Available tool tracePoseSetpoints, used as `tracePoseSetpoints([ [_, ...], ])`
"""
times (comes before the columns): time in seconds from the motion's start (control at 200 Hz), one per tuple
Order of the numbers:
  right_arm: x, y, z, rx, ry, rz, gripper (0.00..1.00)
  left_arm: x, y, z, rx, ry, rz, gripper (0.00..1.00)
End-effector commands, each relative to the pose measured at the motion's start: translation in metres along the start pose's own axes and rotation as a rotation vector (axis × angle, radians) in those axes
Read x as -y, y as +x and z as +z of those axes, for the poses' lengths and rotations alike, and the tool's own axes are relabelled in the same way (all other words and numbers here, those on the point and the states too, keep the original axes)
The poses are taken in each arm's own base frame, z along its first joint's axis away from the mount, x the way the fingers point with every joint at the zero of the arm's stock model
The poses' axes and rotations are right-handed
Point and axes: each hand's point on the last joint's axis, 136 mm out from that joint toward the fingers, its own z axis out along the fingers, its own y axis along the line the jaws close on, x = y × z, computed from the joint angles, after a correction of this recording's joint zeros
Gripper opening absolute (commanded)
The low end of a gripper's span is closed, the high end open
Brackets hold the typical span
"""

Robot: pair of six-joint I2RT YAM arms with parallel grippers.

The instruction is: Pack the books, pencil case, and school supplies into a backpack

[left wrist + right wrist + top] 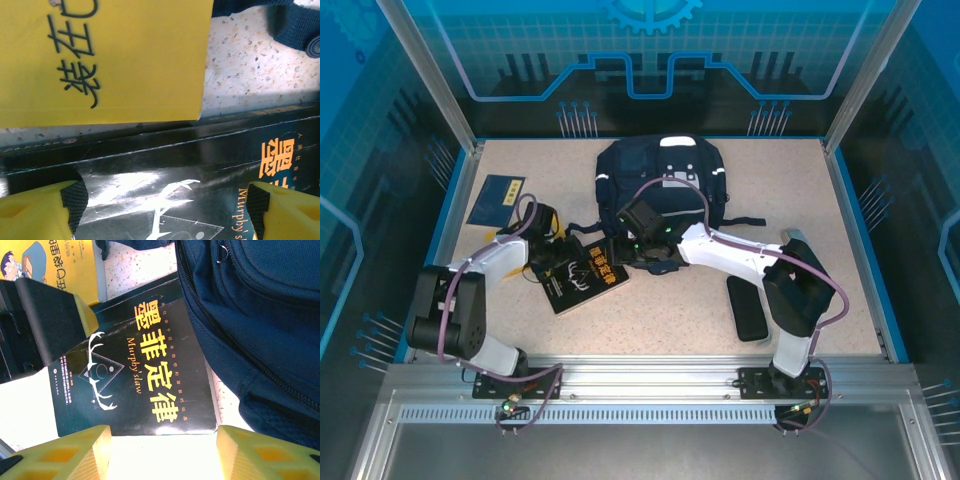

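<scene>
left gripper (166, 202) gapes wide over the black book (150, 375) while the right gripper (164, 445) hovers open at its right edge (backpack (250, 315) just to the right), likely for a shared lift.

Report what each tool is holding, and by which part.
Nothing is held. The left tool stands open over the black book; the right tool is open at its edge.

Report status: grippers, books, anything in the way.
Left gripper open, low over black book. Right gripper open at that book's edge, by backpack. Yellow book close beside; nothing held.
</scene>
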Motion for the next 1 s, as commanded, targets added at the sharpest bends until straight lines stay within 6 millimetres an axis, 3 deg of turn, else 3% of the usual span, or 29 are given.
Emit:
tracePoseSetpoints([
  [0.0,0.0,0.005,0.001,-0.012,0.006,-0.011,0.59,-0.036,0.034,0.006,-0.083,-0.107,-0.061,0.86],
  [0.115,0.006,0.006,0.0,-0.008,0.028,0.002,0.6,-0.045,0.066,-0.003,-0.138,-0.135,-0.08,0.87],
  [0.28,0.022,0.007,-0.005,0.029,0.088,0.036,0.6,-0.024,0.123,-0.011,-0.238,-0.046,-0.081,0.84],
  [0.47,0.043,0.017,-0.016,0.055,0.148,0.131,0.62,0.0,0.15,-0.028,-0.313,0.08,-0.036,0.84],
  [0.58,0.05,0.027,-0.022,0.036,0.174,0.165,0.62,0.017,0.142,-0.049,-0.292,0.144,0.049,0.83],
  [0.68,0.051,0.039,-0.023,-0.005,0.185,0.181,0.63,0.019,0.119,-0.062,-0.211,0.121,0.14,0.8],
  [0.835,0.044,0.057,-0.017,-0.052,0.182,0.173,0.64,0.008,0.086,-0.05,-0.164,0.103,0.099,0.79],
  [0.996,0.035,0.069,-0.001,-0.121,0.169,0.157,0.64,0.02,0.068,-0.039,-0.125,0.137,0.086,0.85],
])
